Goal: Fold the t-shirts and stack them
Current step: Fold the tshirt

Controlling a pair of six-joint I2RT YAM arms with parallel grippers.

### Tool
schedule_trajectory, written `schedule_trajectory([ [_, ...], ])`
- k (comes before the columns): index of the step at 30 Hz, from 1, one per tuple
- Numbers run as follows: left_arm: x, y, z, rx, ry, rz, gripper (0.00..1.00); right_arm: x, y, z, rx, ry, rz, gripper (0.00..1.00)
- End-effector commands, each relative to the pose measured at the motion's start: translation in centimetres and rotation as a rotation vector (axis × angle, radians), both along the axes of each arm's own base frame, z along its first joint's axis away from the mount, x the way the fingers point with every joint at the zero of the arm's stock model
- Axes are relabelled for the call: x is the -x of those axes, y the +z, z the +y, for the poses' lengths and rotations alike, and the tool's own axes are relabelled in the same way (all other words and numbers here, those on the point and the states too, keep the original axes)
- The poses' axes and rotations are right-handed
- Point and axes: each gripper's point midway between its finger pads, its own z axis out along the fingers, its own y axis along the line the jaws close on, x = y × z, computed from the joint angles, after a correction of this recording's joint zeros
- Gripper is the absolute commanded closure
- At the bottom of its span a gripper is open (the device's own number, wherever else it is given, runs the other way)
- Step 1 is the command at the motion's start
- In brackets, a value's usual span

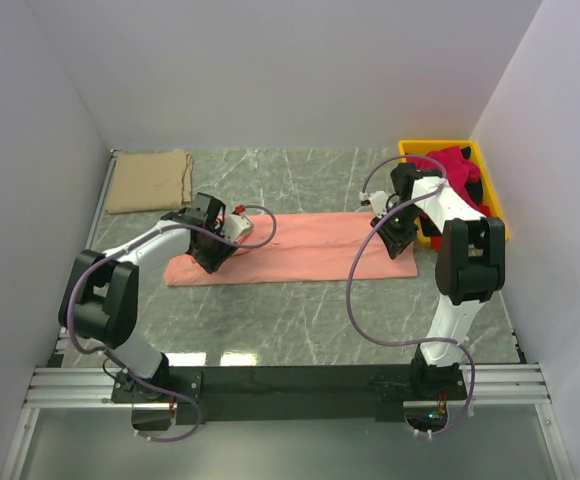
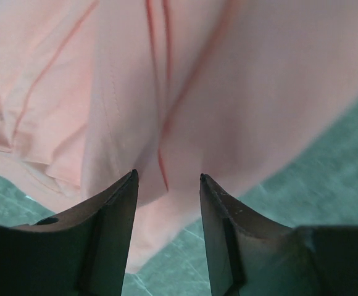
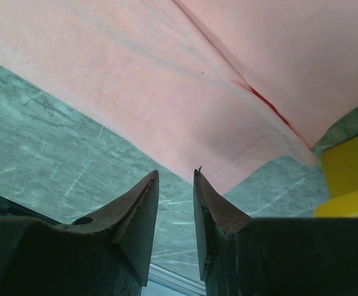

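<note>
1. The left gripper (image 2: pixel 166 180) stands with its jaws moderately apart and nothing between them. Salmon-pink cloth shows through the gap and past both fingertips.
2. Its wrist view shows the cloth lying in soft folds with darker seam lines, and green marbled bench at the lower edges.
3. The right gripper (image 3: pixel 175 177) has its jaws narrow, with only a slim gap. That gap shows bare bench and no cloth is pinched.
4. The hem and one corner of the pink cloth lie just beyond the right fingertips, and part of the yellow bin sits off to the right.
5. From above, the salmon-pink t-shirt (image 1: pixel 310 245) lies folded into a long strip across the middle of the bench (image 1: pixel 300 320). The left gripper is over its left end and the right gripper is at its right end.
6. A tan-beige t-shirt (image 1: pixel 148 182) lies folded flat in the far left corner, well apart from the pink one.
7. The crimson-red t-shirts (image 1: pixel 455 165) are heaped in the yellow bin (image 1: pixel 435 146) at the far right, just behind the right arm.
</note>
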Motion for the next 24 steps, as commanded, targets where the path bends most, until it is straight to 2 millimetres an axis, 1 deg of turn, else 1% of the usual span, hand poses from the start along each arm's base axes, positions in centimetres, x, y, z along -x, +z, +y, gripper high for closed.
schedule_trajectory([
  [1, -3.7, 0.4, 1.3, -0.086, 0.095, -0.13, 0.5, -0.7, 0.6, 0.3, -0.005, -0.004, -0.02, 0.64],
  [3, -4.5, -0.1, 1.7, -0.122, 0.104, -0.144, 0.52, -0.5, 0.3, 0.2, 0.002, -0.001, -0.014, 0.64],
  [5, -5.4, -0.1, 1.8, -0.141, 0.108, -0.162, 0.54, -0.5, 0.1, 0.0, 0.01, 0.004, -0.018, 0.64],
  [6, -5.6, -0.5, 1.9, -0.154, 0.106, -0.155, 0.54, -0.3, 0.0, 0.0, 0.011, 0.004, -0.015, 0.64],
  [7, -6.5, -0.1, 2.0, -0.16, 0.113, -0.181, 0.55, -0.4, 0.1, 0.0, 0.013, 0.004, -0.018, 0.65],
  [9, -7.3, -0.2, 1.8, -0.164, 0.107, -0.192, 0.59, -0.3, 0.1, 0.0, 0.013, 0.005, -0.017, 0.65],
  [10, -8.3, 0.6, 1.6, -0.155, 0.112, -0.223, 0.6, -0.3, 0.1, -0.1, 0.014, 0.005, -0.018, 0.65],
  [12, -9.1, 0.7, 1.6, -0.156, 0.109, -0.232, 0.61, -0.3, 0.1, 0.0, 0.014, 0.008, -0.019, 0.65],
  [13, -9.9, 1.2, 1.4, -0.151, 0.11, -0.247, 0.62, -0.3, 0.1, -0.1, 0.014, 0.008, -0.02, 0.65],
  [14, -10.2, 1.3, 1.5, -0.153, 0.105, -0.248, 0.68, -0.2, 0.1, -0.1, 0.015, 0.01, -0.018, 0.65],
  [15, -10.5, 1.0, 2.0, -0.158, 0.114, -0.237, 0.72, -0.2, 0.1, -0.1, 0.016, 0.013, -0.018, 0.66],
  [17, -11.1, 1.5, 2.0, -0.154, 0.109, -0.228, 0.77, -0.2, 0.2, -0.1, 0.017, 0.012, -0.021, 0.65],
  [19, -11.5, 1.7, 2.2, -0.139, 0.109, -0.225, 0.76, -0.1, 0.3, -0.2, 0.02, 0.015, -0.024, 0.65],
  [20, -11.5, 1.8, 2.4, -0.142, 0.099, -0.224, 0.71, -0.1, 0.3, -0.2, 0.021, 0.017, -0.022, 0.65],
  [21, -11.4, 2.0, 2.4, -0.138, 0.092, -0.226, 0.69, 0.0, 0.2, -0.2, 0.021, 0.018, -0.02, 0.65],
  [24, -10.9, 1.8, 2.4, -0.133, 0.067, -0.202, 0.66, 0.0, 0.1, -0.3, 0.022, 0.018, -0.02, 0.65],
])
